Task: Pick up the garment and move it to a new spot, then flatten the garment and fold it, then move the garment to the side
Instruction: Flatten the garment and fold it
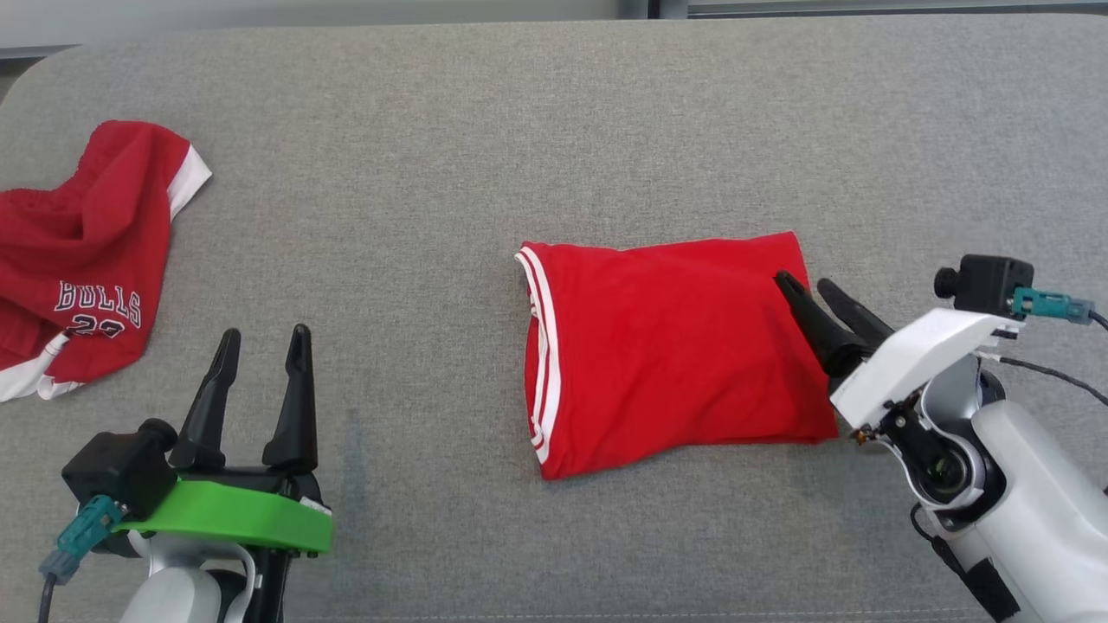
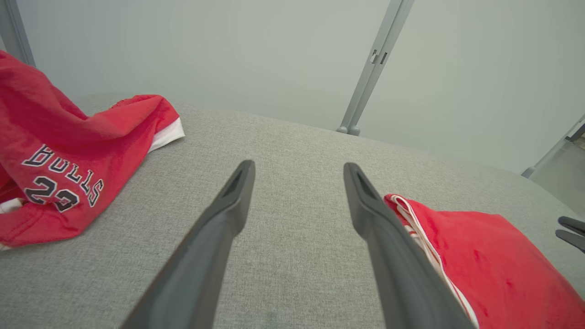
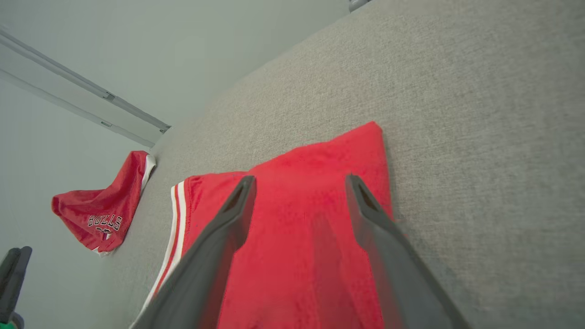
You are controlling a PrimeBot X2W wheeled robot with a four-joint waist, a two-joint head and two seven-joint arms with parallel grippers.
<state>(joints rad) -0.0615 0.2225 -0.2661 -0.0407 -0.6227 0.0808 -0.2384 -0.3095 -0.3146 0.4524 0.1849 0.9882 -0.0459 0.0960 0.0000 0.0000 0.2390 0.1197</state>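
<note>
**Status: fold complete, transfer to the side pending**

1. Task item. The folded red fabric garment with white-striped trim (image 1: 666,346) lies flat near the centre of the grey woven-fabric surface (image 1: 433,156). It forms a compact rectangle, with the striped hem toward the robot's left and the plain edge toward the right. Judged from this shape, flattening and folding are done. The move to the side is not yet done.

2. Right gripper (image 1: 801,281). The jaws stand apart with nothing between them. The fingers point over the garment's right edge. The right wrist view shows red cloth beneath both fingers, but whether the tips touch it cannot be determined. This position suits a grasp of the stacked layers at that edge.

3. Left gripper (image 1: 266,333). The jaws are spread and empty. It is held roughly level above bare surface, well apart from the folded garment. This leaves the work zone to the other arm.

4. Other item. A crumpled red jersey with white trim and "BULLS" lettering (image 1: 78,260) lies at the far left edge, well apart from the folded garment.

5. Caution. A grasp that catches only the top layer is likely to open the fold.
</note>
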